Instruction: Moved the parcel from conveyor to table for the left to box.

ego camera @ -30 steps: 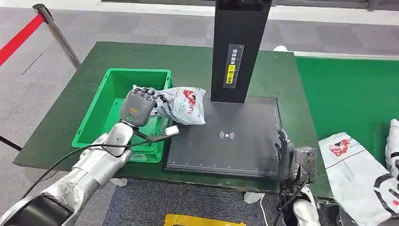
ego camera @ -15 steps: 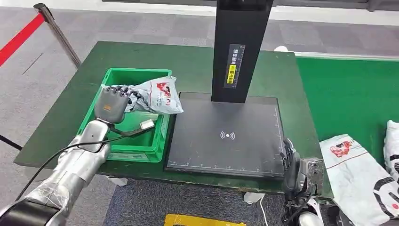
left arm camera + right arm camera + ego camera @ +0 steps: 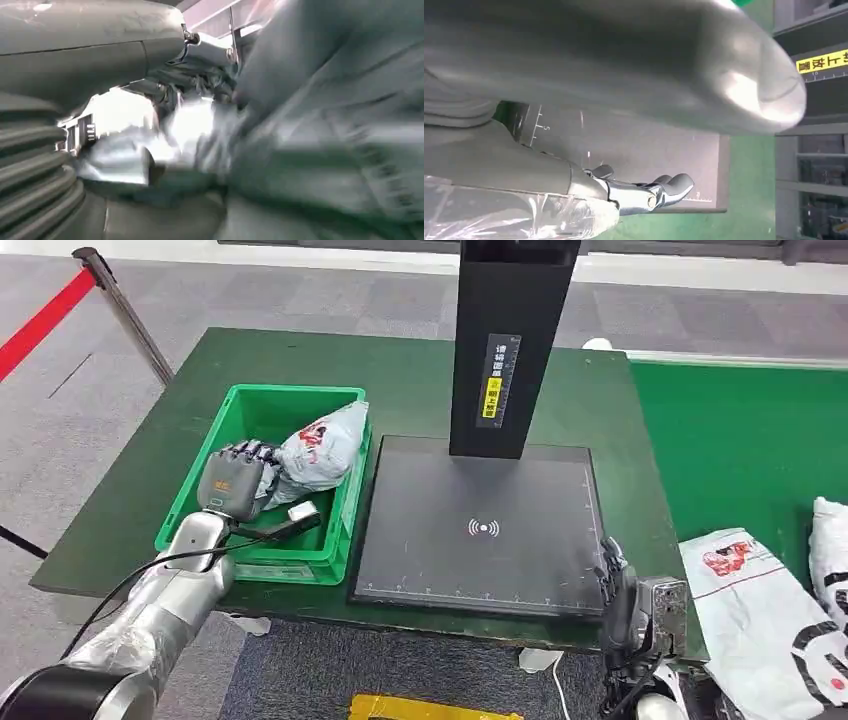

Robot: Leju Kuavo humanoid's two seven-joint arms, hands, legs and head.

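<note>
- The green table (image 3: 420,375) carries everything; take the black scanner pad (image 3: 485,525) with its upright black column (image 3: 510,340) as the landmark
- To the right of the pad lies the green conveyor (image 3: 745,440), with more white parcels (image 3: 755,600) waiting on it near the robot
- To the left of the pad, just beside its edge, stands the green box (image 3: 205,505); this is where the parcel is meant to end up
- The grey parcel (image 3: 320,448) with red print is inside the box on the side nearest the pad, its upper end leaning on or just above the box rim; whether its lower end touches the box floor cannot be told
- The left hand (image 3: 235,480) is down in the box, on the far side of the parcel from the pad, fingers wrapped onto the parcel's edge; the left wrist view is blurred but shows crumpled grey wrapping (image 3: 325,125) pressed close against the hand
- The right hand (image 3: 612,585) hangs off the near right corner of the pad, fingers loosely apart with nothing in them, as the right wrist view (image 3: 644,192) confirms
- Judgement: the boxing step is in hand and nearly done; the next move calls for the left hand to let go so the parcel settles fully below the rim, then lift clear without dragging the wrapping along
</note>
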